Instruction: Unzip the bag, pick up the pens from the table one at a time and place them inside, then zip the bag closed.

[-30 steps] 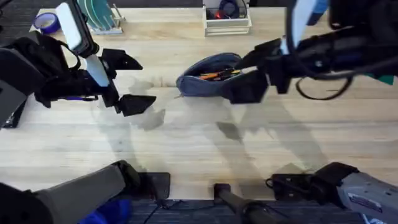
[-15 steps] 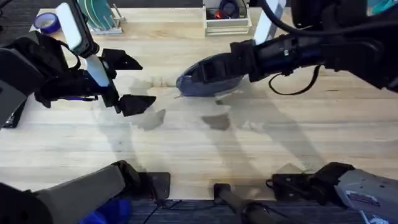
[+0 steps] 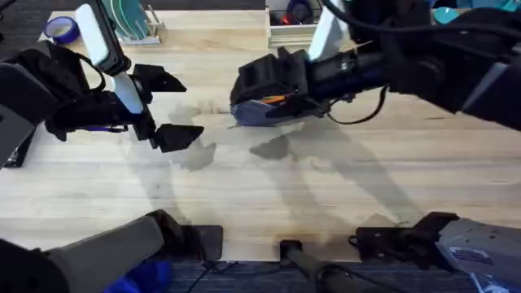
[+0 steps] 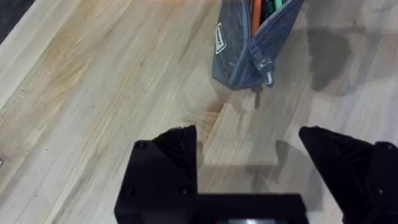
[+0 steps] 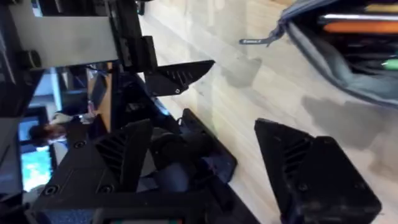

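Left gripper (image 3: 167, 106) is held above the left half of the table (image 3: 244, 187), jaws spread wide, nothing between them; the same wide, empty gap is seen in its wrist view (image 4: 258, 168). The bag (image 3: 264, 110) is laid near the table's far edge, about centre, long axis running roughly left-right, mouth unzipped; an orange pen (image 3: 275, 99) and other pens are seen inside. In the left wrist view the bag's near end (image 4: 245, 53) with the small pull tab (image 4: 268, 71) is pointed toward the left gripper, well apart from it. Right gripper (image 3: 264, 77) is reached across from the right and hung directly over the bag's left end; in its wrist view the jaws (image 5: 205, 155) are open wide and empty, with the pull tab (image 5: 255, 42) and open bag edge (image 5: 323, 56) just ahead. No loose pens are seen on the table, so loading is judged done and zipping is judged next. Key relation: the right gripper is about as near the pull tab end as the left; the zip is expected to be drawn along the bag's long axis, with the left gripper free to pin the fabric.
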`<state>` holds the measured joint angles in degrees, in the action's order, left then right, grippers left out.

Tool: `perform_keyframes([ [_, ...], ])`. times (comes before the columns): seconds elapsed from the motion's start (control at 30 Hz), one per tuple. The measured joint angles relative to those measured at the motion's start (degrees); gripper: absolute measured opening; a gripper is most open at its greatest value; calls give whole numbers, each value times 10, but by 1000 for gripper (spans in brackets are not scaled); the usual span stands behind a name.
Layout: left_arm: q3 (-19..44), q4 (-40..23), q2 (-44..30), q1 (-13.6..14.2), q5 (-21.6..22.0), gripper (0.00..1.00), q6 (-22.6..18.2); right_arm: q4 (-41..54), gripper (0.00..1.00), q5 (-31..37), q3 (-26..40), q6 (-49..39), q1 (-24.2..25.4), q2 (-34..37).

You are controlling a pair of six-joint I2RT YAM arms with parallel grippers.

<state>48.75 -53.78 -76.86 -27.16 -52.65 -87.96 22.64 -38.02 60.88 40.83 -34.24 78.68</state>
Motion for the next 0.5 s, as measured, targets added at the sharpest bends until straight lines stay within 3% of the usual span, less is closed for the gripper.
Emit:
perform_keyframes([
  [0.5, 0, 0, 0, 0, 4, 993, -8, -23, 990, 18, 0, 115, -36, 78],
])
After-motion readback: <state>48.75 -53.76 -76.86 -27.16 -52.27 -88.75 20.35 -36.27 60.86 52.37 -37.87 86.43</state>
